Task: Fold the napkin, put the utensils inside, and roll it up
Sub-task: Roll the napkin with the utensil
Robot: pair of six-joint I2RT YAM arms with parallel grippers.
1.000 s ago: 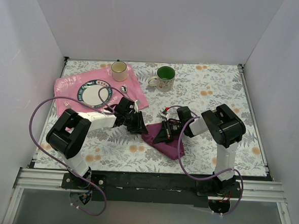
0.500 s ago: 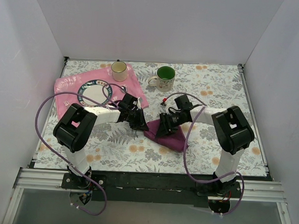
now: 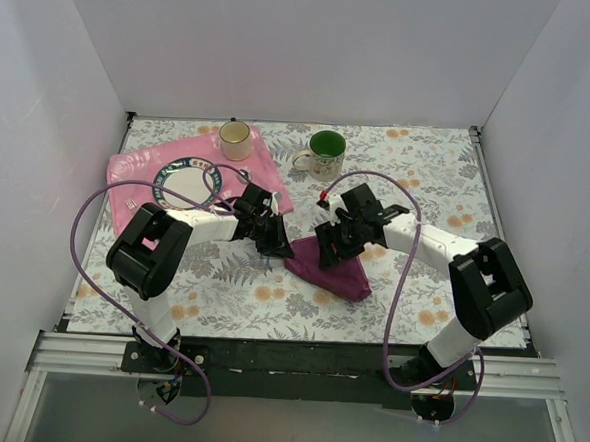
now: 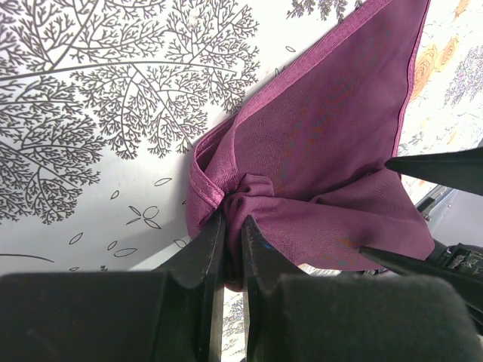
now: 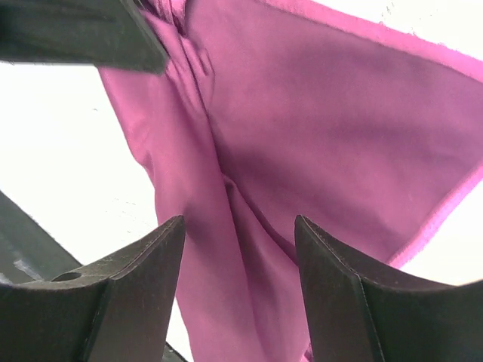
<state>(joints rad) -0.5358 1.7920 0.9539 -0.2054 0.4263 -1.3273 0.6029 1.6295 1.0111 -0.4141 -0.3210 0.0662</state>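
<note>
Two grippers work at the napkin (image 3: 340, 277), which lies rumpled mid-table. Left gripper (image 4: 231, 226): fingers pressed together, pinching a bunched corner of the cloth. Right gripper (image 5: 238, 230): fingers spread, close over the napkin, gripping nothing. Beyond, to the left: pink mat (image 3: 138, 166) with a plate (image 3: 185, 185) on it. Farthest: cream mug (image 3: 235, 138) at the mat's far edge, green mug (image 3: 326, 154) on the table (image 3: 427, 189).

My top camera looks down from behind my bases, holding the whole table (image 3: 428, 179). Both wrist cameras sit very close, left fingers (image 4: 198, 264) and right fingers (image 5: 136, 302) at their lower edges. All three share the napkin (image 3: 337, 276), central in the top view.
</note>
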